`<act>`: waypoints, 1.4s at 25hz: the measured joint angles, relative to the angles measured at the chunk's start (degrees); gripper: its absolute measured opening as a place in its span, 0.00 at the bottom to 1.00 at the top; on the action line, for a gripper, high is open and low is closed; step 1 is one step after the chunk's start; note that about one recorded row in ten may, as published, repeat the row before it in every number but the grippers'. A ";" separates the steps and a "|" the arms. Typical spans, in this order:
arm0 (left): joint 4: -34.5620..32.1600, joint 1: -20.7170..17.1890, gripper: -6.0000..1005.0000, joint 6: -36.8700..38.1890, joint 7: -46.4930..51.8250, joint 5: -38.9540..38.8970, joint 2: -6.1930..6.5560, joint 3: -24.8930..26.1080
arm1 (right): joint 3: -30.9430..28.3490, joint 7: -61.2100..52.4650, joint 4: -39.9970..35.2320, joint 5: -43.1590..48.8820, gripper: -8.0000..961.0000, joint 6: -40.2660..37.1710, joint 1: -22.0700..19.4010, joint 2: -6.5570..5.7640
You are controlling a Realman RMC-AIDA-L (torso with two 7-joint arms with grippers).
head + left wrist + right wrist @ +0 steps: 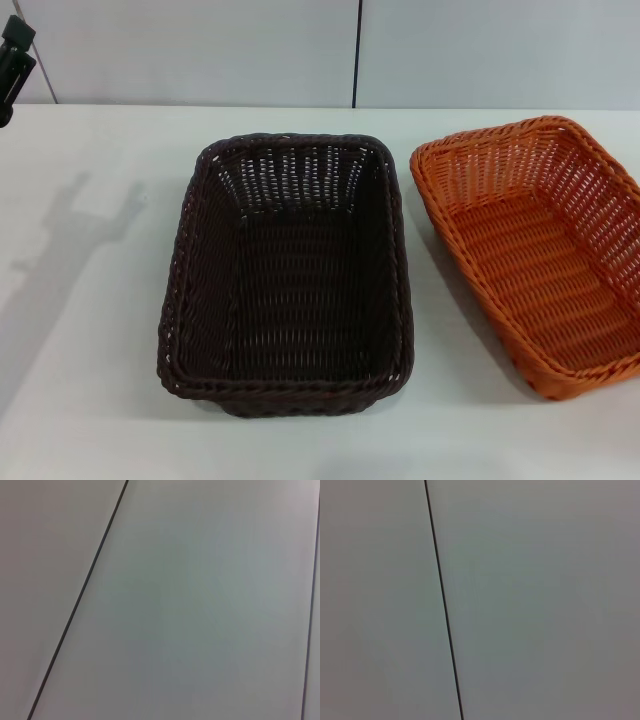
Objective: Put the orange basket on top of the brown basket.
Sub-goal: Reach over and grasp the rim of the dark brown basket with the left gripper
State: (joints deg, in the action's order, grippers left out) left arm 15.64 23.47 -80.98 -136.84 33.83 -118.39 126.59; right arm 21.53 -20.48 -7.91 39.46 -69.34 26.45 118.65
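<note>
The orange basket (535, 250) sits on the table (90, 400) just beside the brown basket (290, 270); light, stiff wicker, best pinched at its braided rim. Neither gripper's state can be told.

Only part of the left gripper (14, 62) is seen, raised at the far left edge of the head view. Nothing of the right arm is shown in any view.
</note>
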 joint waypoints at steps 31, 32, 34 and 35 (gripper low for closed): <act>17.31 -1.85 0.83 16.70 31.58 13.28 3.11 -4.25 | -1.34 0.00 0.00 0.01 0.64 1.41 -0.12 0.00; 22.52 -2.00 0.83 18.30 41.03 20.45 4.61 -4.68 | -1.39 0.00 0.00 0.00 0.64 1.41 -0.14 0.00; 26.59 -1.84 0.83 18.92 49.61 26.86 5.94 -4.82 | -1.47 0.00 0.00 0.00 0.64 1.41 -0.17 0.00; 29.36 -1.59 0.82 19.08 55.91 32.21 6.81 -4.87 | -1.50 0.00 0.00 0.01 0.64 1.41 -0.16 0.00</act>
State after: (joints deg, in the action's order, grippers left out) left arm 45.00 21.87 -61.90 -80.94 66.04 -111.57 121.72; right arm 20.03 -20.48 -7.91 39.46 -67.93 26.29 118.65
